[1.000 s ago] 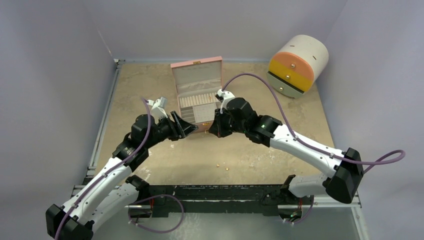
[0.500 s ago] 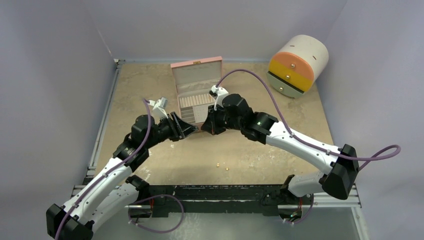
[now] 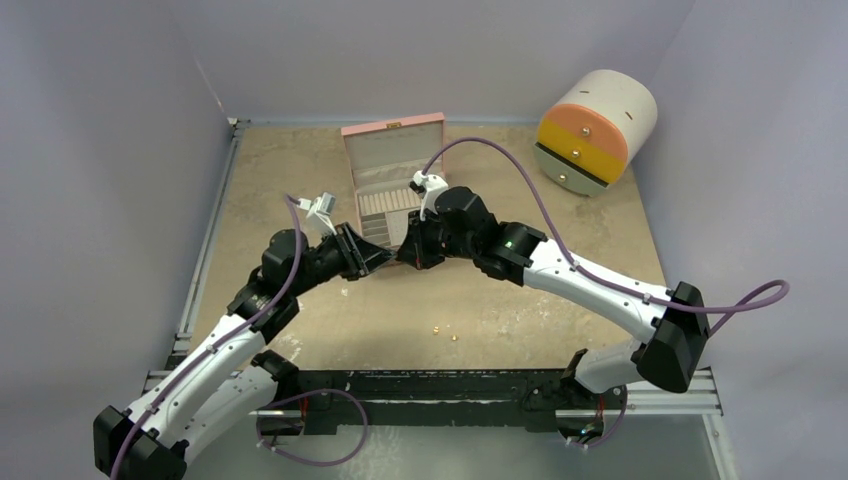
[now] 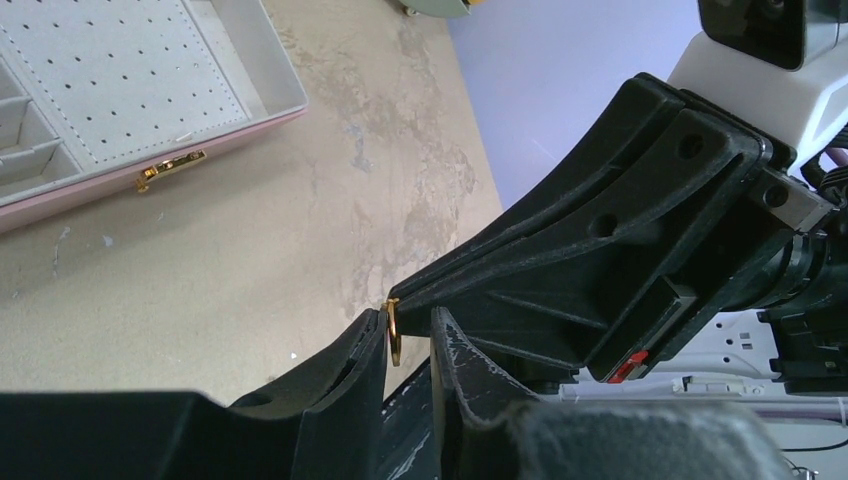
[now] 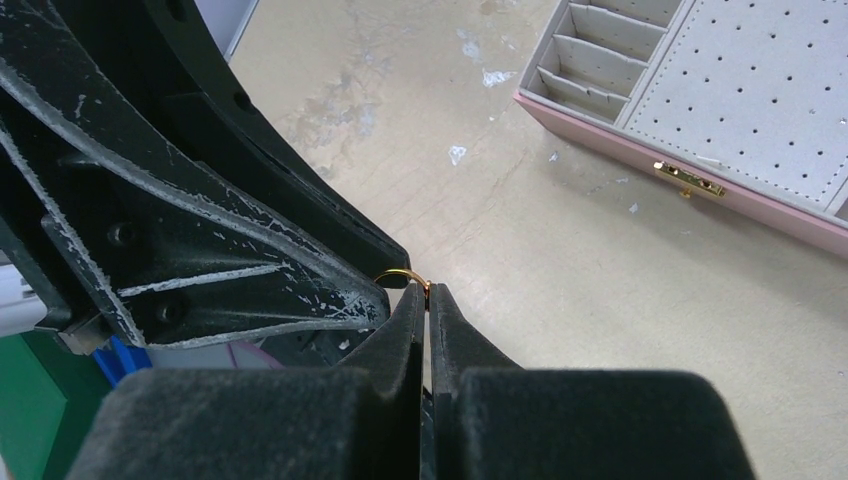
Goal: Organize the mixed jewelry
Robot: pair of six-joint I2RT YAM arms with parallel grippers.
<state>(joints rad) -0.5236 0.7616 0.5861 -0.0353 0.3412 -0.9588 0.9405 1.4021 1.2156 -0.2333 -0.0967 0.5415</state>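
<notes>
ring [image 5: 403, 275]: thin gold hoop, off the table, held where the two grippers meet mid-table, just at 6 o'clock of the box.
right gripper [image 5: 427, 293]: jaws clenched on the ring, tips pinching its rim. Most of the hoop sticks out toward the left gripper.
left gripper [image 4: 405, 322]: jaws released, clear gap between the fingers. The ring sits in that gap against one finger, apart from the other. The right gripper's tips reach the mouth of the gap.
arms: in the top view the left comes in from 7 o'clock and the right from 4 o'clock. Can't tell from above whether the tips touch.
box [image 3: 392, 125]: pink, open, at 12 o'clock on the table [image 3: 270, 180]. The lid stands at the far side and the tray faces the arms. The tray has slotted rows and a perforated grey panel. Can't tell if any jewelry is in it.
clasp [image 4: 170, 168]: gold, on the box's front wall.
loose bit [image 3: 437, 327]: tiny, gold, on the table at 6 o'clock of the grippers, well apart from them.
second bit [image 3: 455, 337]: same sort, just beside the first at its 4 o'clock. Too small to tell its shape.
drum [image 3: 598, 130]: round white cabinet on its side with orange and yellow drawer fronts, at 2 o'clock, well apart from the box.
</notes>
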